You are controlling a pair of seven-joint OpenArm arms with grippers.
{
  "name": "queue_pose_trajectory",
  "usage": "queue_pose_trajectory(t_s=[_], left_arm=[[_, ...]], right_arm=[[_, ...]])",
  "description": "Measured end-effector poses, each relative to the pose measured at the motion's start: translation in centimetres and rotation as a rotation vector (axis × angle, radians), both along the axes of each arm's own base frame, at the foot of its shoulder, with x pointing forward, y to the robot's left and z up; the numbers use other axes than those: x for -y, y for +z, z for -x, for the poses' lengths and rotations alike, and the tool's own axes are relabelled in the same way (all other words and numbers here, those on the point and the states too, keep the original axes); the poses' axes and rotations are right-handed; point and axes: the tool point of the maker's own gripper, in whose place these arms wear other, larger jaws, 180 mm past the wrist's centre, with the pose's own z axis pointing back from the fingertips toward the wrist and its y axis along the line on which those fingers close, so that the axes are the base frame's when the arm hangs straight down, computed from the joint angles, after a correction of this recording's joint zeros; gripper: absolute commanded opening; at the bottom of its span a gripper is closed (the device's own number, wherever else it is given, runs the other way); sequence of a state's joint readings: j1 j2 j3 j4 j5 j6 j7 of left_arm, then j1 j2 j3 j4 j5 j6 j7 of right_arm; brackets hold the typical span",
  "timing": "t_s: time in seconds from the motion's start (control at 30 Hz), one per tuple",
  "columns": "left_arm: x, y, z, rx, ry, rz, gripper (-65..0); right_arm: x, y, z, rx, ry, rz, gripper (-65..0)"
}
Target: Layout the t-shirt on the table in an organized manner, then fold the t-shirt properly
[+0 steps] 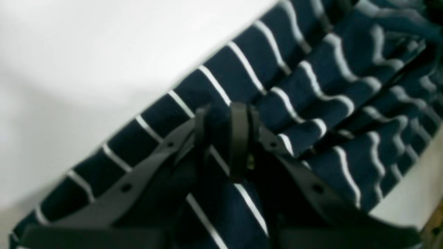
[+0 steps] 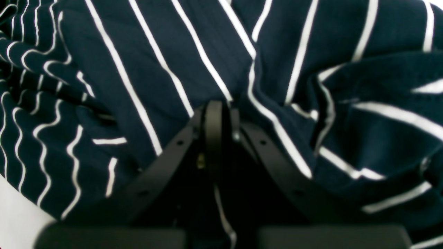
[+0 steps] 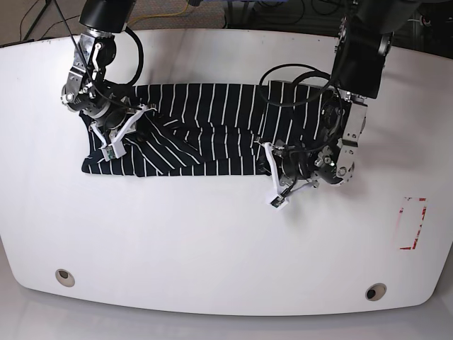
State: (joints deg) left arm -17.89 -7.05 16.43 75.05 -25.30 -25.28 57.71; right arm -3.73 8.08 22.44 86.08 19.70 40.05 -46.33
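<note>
The t-shirt (image 3: 205, 131) lies on the white surface (image 3: 212, 241) in the far half, stretched as a long band whose long axis runs side to side across the base view, its thin white stripes running crosswise to that axis. It is not flat: folds bunch up near both ends, and a crease slants through the middle. Which end is the collar and which the hem cannot be told. The right claw (image 3: 117, 134) sits at the band's end on the base view's left, and in the right wrist view (image 2: 218, 114) its 2 fingers are pressed together, clamped on a fold of the striped cloth. The left claw (image 3: 272, 166) is at the opposite end, by the near edge of the fabric; in the left wrist view (image 1: 225, 121) its fingers stand close together with dark cloth below them, right at the shirt's straight edge where it meets the bare surface. A red-marked rectangle (image 3: 413, 223) lies well apart from the shirt on the base view's right, and 2 round metal-ringed holes (image 3: 64, 276) sit near the front edge.
</note>
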Motion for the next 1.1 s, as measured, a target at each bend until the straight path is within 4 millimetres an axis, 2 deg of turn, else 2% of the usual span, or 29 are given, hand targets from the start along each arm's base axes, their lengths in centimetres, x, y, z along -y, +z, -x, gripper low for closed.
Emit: queue_pose_trajectory(t_s=[0.2, 0.27, 0.4, 0.53, 0.77, 0.97, 1.1], left_arm=[[-0.2, 0.6, 0.1, 0.015, -0.022, -0.048, -30.7], [-0.2, 1.3, -0.1, 0.040, -0.028, -0.054, -27.4], [-0.2, 2.6, -0.7, 0.102, -0.037, -0.081, -27.2], [-0.3, 3.0, -1.0, 0.118, -0.039, -0.094, -27.2], [-0.5, 2.1, -0.1, 0.085, -0.074, -0.153, -27.2], [1.6, 0.4, 1.8, 0.044, -0.167, -0.176, -27.2], [2.1, 0.0, 2.3, 0.028, -0.181, -0.166, -27.2]], right_arm=[[0.0, 0.0, 0.0, 0.000, 0.000, 0.000, -62.8], [0.0, 0.0, 0.0, 0.000, 0.000, 0.000, -62.8], [0.0, 0.0, 0.0, 0.000, 0.000, 0.000, -62.8], [0.0, 0.0, 0.0, 0.000, 0.000, 0.000, -62.8], [0.0, 0.0, 0.0, 0.000, 0.000, 0.000, -62.8], [0.0, 0.0, 0.0, 0.000, 0.000, 0.000, -62.8], [0.0, 0.0, 0.0, 0.000, 0.000, 0.000, -62.8]])
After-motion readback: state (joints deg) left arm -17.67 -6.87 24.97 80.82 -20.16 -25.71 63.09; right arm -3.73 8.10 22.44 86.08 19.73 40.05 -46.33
